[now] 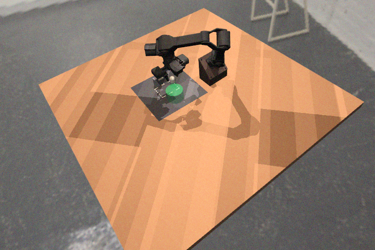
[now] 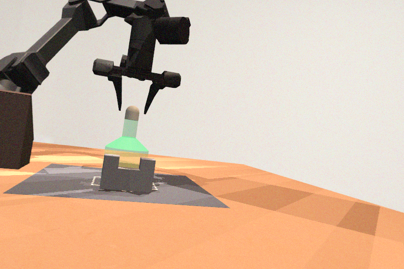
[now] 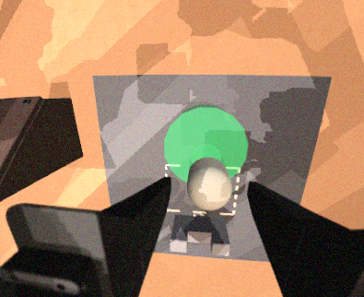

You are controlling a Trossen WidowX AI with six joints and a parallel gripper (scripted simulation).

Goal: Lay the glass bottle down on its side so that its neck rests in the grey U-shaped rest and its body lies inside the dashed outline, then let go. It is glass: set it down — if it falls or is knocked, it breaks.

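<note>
Green glass bottle (image 1: 174, 90) (image 2: 126, 144) (image 3: 205, 134) being approached, upright; pincer (image 1: 167, 77) (image 2: 132, 112) (image 3: 208, 185) parted, empty; careful lowering around the neck (image 2: 129, 128) now called for.

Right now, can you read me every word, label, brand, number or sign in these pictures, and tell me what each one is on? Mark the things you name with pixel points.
There are none that I can read.
Glass bottle (image 1: 174, 90) (image 2: 129, 145) (image 3: 205, 124): no label, word or number shows.
Grey U-shaped rest (image 2: 127, 179) (image 3: 199, 237): no lettering shows.
Grey mat (image 1: 145, 89) (image 2: 189, 190) (image 3: 123, 92): a dashed white outline, but no letters or numbers.
Black arm (image 1: 188, 40) (image 2: 53, 39): no readable brand.
</note>
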